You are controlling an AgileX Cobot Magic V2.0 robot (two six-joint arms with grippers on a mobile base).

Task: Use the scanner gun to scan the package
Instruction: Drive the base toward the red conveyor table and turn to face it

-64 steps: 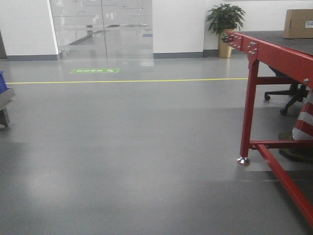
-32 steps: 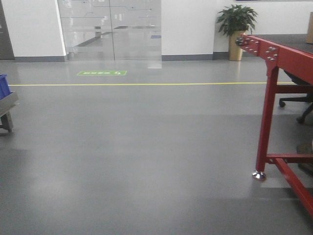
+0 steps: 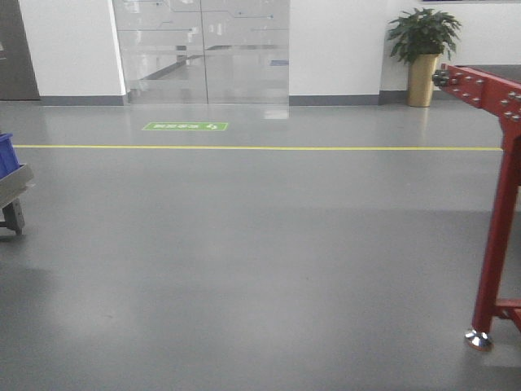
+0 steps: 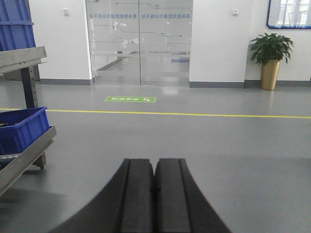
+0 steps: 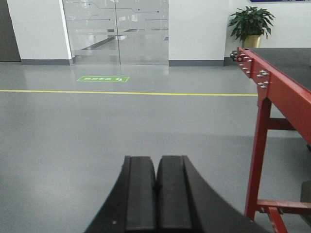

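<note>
The package and the scanner gun are out of view in every frame. My left gripper [image 4: 154,162] is shut, its two black fingers pressed together with nothing between them, pointing out over bare grey floor. My right gripper [image 5: 157,159] is likewise shut and holds nothing. It hangs over the floor, left of the red table's leg [image 5: 256,160]. Neither gripper shows in the front view.
A red-framed table [image 3: 498,236] with a dark top stands at the right. A metal cart with a blue bin [image 4: 22,131] is at the left. A yellow floor line [image 3: 260,147], a green floor sign [image 3: 186,126], glass doors [image 3: 203,49] and a potted plant [image 3: 423,49] lie ahead.
The front view has swung left: the red table has slid toward the right edge, and the cardboard box on it, the office chair and the striped object beneath have left the frame.
</note>
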